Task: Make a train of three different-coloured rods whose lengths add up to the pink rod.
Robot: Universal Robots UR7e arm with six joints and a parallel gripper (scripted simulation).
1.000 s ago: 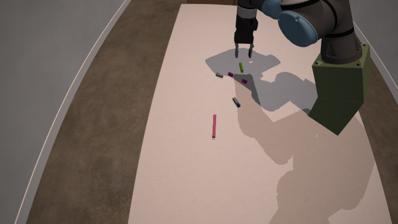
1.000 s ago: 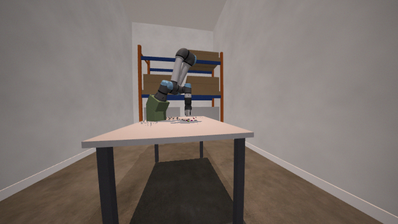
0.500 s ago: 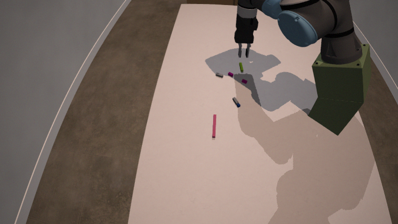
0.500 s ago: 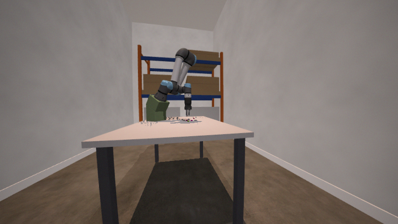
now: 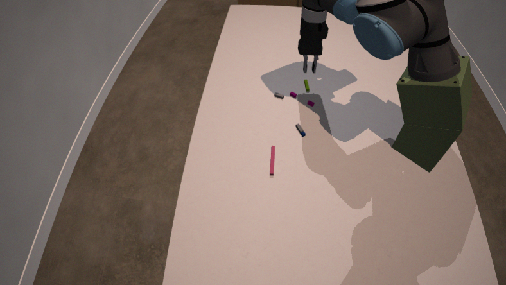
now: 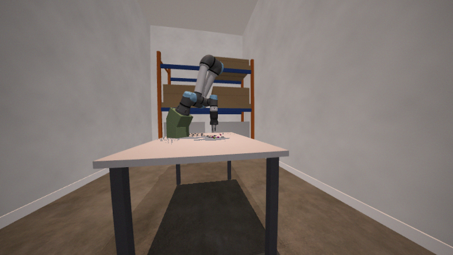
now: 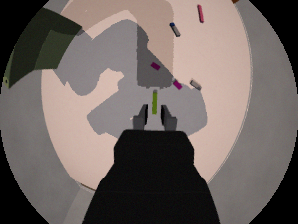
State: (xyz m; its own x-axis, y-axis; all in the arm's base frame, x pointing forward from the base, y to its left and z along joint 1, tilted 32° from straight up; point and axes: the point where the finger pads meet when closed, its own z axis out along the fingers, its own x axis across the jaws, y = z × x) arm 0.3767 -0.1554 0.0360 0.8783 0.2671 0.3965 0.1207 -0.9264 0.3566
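Overhead, with its fingers pointing down, the claw (image 5: 309,72) (image 6: 214,130) (image 7: 154,110) hung above the far part of the table (image 5: 219,212) (image 6: 189,150) (image 7: 227,122). Its two fingers stood partway apart, a moderate gap between them, and they held nothing. Seen from the top, the lime rod (image 5: 306,85) (image 7: 154,103) lay flat just to the near side of the fingertips; in the wrist view it was lined up with the gap between them.

Nearer than the lime rod and a little to its left lay one magenta rod (image 5: 293,94) (image 7: 177,84), with a lone grey rod (image 5: 279,95) (image 7: 195,85) farther left. The other magenta rod (image 5: 311,103) (image 7: 155,66) sat nearer and slightly right of the lime one.

Nearer again, the second grey rod (image 5: 299,128) (image 7: 176,31) and the blue rod (image 5: 303,133) (image 7: 172,24) lay end to end along one slanting line, blue at the near right end. Whether they quite touched, I could not tell. The lime rod was well apart from that pair, so the three did not form a train. The pink rod (image 5: 272,160) (image 7: 200,13) lay nearest of all, to the left of the grey and blue pair.
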